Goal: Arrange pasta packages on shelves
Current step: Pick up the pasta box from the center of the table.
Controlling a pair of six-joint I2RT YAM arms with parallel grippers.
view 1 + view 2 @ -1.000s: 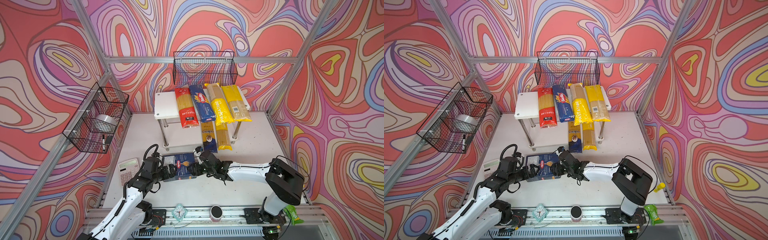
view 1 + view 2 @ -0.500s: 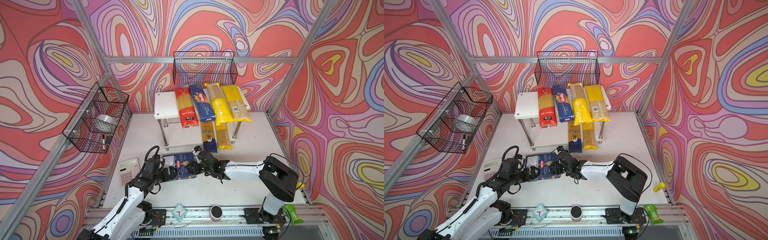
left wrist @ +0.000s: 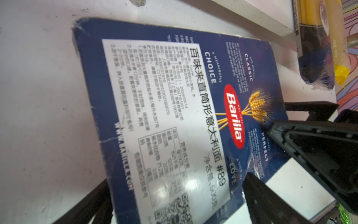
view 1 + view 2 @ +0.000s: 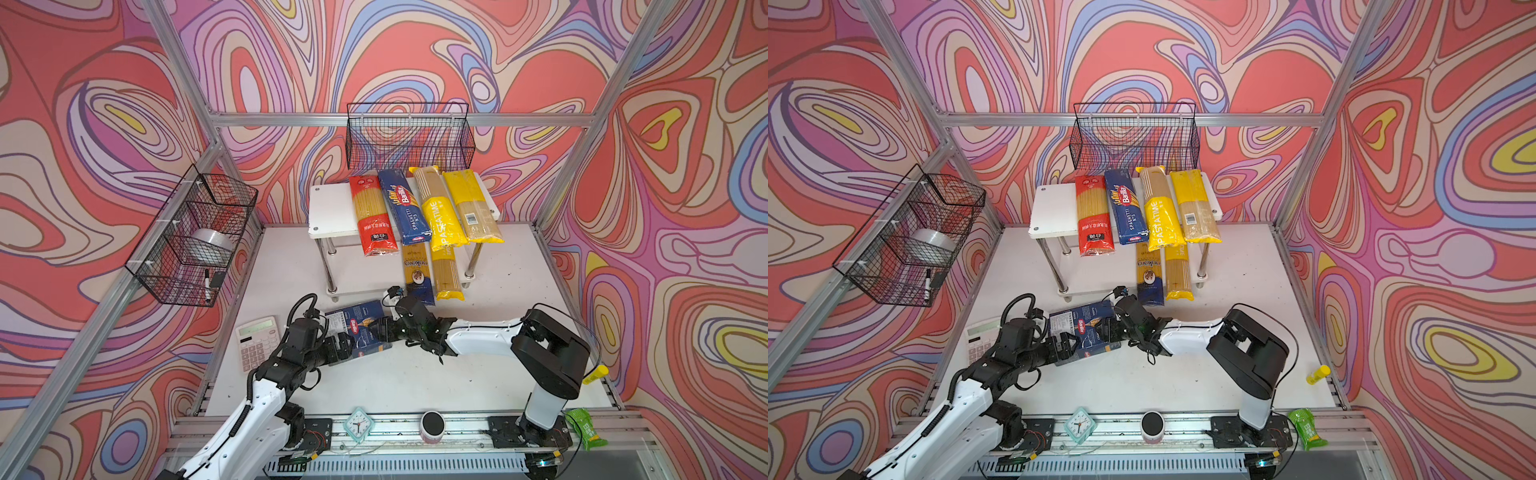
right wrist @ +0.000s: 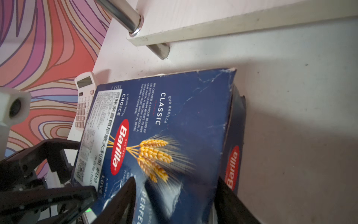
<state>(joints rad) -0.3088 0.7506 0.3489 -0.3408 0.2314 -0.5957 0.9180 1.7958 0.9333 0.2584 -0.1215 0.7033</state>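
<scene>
A dark-blue cardboard Barilla box [image 4: 358, 325] with a white label sits tilted over the white worktop [image 4: 415, 382], just in front of the white two-tier rack [image 4: 332, 208] on chrome legs and between the two arms. The left hand [image 4: 342, 344] is open around it: in the left wrist view a black finger [image 3: 268, 202] stands at each long edge of the box. The right hand [image 4: 383, 326] meets the box's opposite end. In the right wrist view one finger [image 5: 120, 201] lies over the printed face and the other past the narrow side with the red logo, but whether they press on the cardboard cannot be told.

Four long packs lie side by side on the rack's top board, overhanging its front edge: a red bag [image 4: 370, 216], a dark-blue Barilla spaghetti bag [image 4: 405, 208], a yellow PASTATIME bag [image 4: 441, 214] and a yellow bag with a barcode [image 4: 471, 208]. On the lower board a dark-blue pack [image 4: 417, 274] and a yellow pack [image 4: 446, 276] lie side by side and stick out in front. A pale calculator [image 4: 257, 343] lies on the worktop beside the left arm.
</scene>
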